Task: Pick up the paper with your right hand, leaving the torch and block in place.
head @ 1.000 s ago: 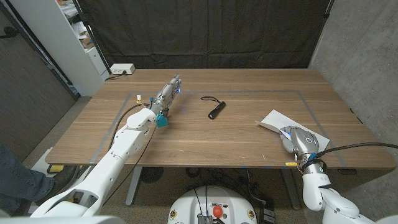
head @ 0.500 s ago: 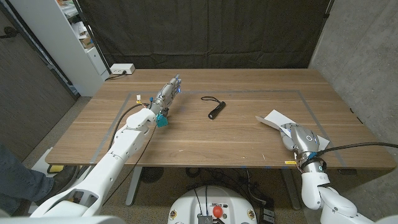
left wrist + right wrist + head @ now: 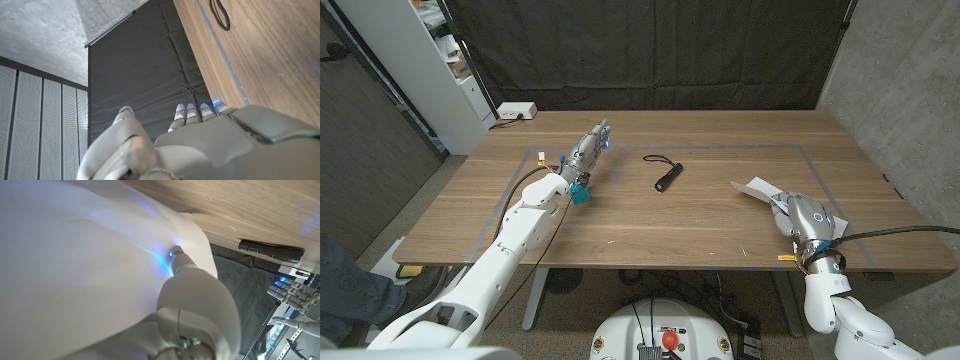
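Even, soft overhead light falls on the wooden table (image 3: 650,215), which shows only faint shadows and no harsh glare, while the black curtain (image 3: 650,50) behind its far edge stays dark and flat. In the right wrist view the paper (image 3: 75,255) sits so close that it washes out white and blurred, tinted by a blue glow from the right hand (image 3: 197,305). The left wrist view is sharp on the tabletop, dimmer toward the curtain, with small blue lights on the left hand (image 3: 190,145).

White paper (image 3: 756,188) at table's right, under right hand (image 3: 807,216); black torch (image 3: 667,179) mid-table; block unclear.
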